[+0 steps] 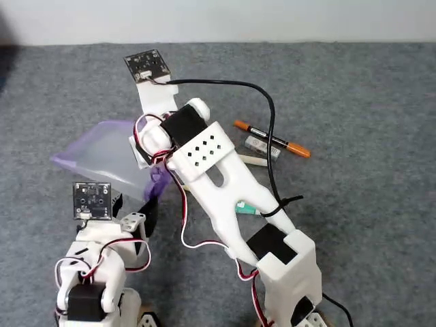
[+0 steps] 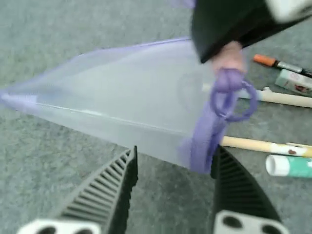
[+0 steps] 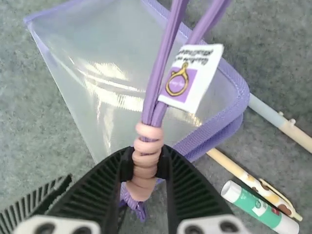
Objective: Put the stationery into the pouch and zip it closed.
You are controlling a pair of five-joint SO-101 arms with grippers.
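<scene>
One pouch, five loose stationery items, two arms.

At the left of the high view lies one translucent pouch with purple edging (image 1: pixel 102 153). It carries one purple cord loop (image 3: pixel 161 73), one pink bead (image 3: pixel 146 151) and one white paper tag (image 3: pixel 190 73). Right of centre are one black marker with orange ends (image 1: pixel 272 138), one small white block (image 1: pixel 262 146) and one green-and-white glue stick (image 1: pixel 246 208). There are two pens: a plain cream pen (image 2: pixel 280 98) and a cream pen with brown patches (image 3: pixel 243 175). Two white robot arms show: the left arm (image 1: pixel 92 272) at lower left, the right arm (image 1: pixel 204 153) from lower right to centre.
</scene>
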